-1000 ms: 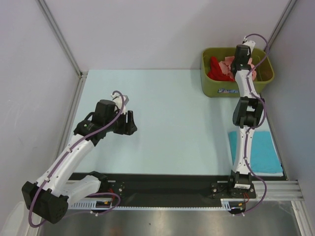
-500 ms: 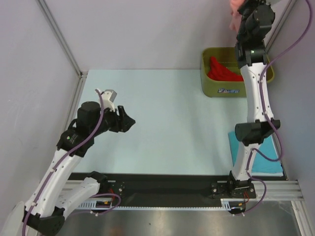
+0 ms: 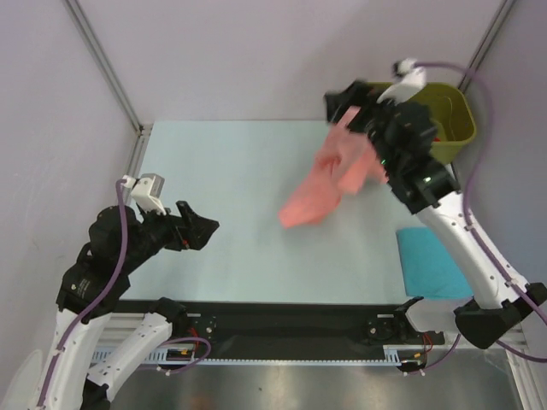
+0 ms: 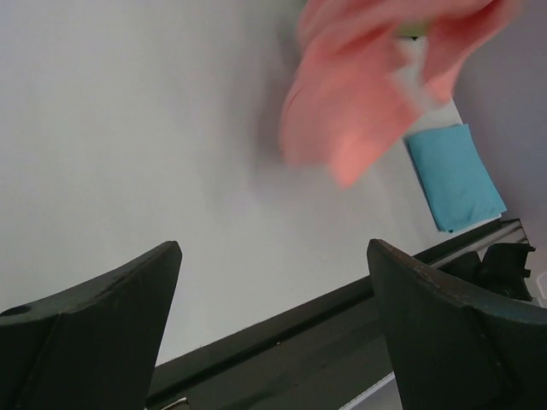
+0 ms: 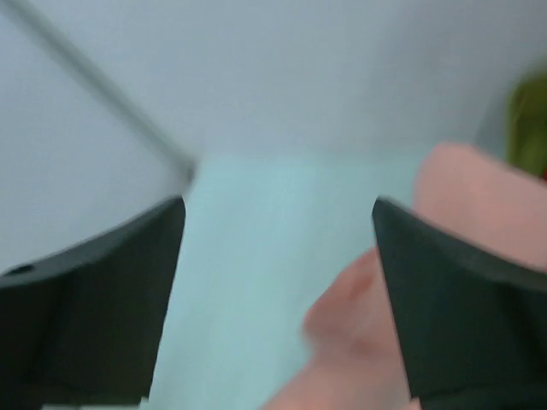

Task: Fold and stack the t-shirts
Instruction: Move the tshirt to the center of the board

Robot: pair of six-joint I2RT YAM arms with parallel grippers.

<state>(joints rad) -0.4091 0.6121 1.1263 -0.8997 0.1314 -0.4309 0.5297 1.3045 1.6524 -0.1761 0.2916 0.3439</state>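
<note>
The pale surface (image 3: 248, 171) is seen w/ the salmon-pink t-shirt (image 3: 329, 184) blurred in mid-air over its far-right part, just under the right gripper (image 5: 278, 205) (jaws spread wide). The turquoise t-shirt (image 3: 432, 260) is laid folded near-right. The left gripper (image 4: 273, 248) is held agape, empty, at the left.

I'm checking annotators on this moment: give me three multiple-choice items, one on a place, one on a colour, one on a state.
1. The turquoise t-shirt lies on the table's: A far left; B near right; C centre.
2. The unfolded t-shirt beside the right gripper is: A salmon-pink; B yellow; C black.
3. The left gripper is: A shut on fabric; B shut, empty; C open, empty.
1 B: flat by the near right edge. 2 A: pink in every view. 3 C: fingers apart, nothing between.
</note>
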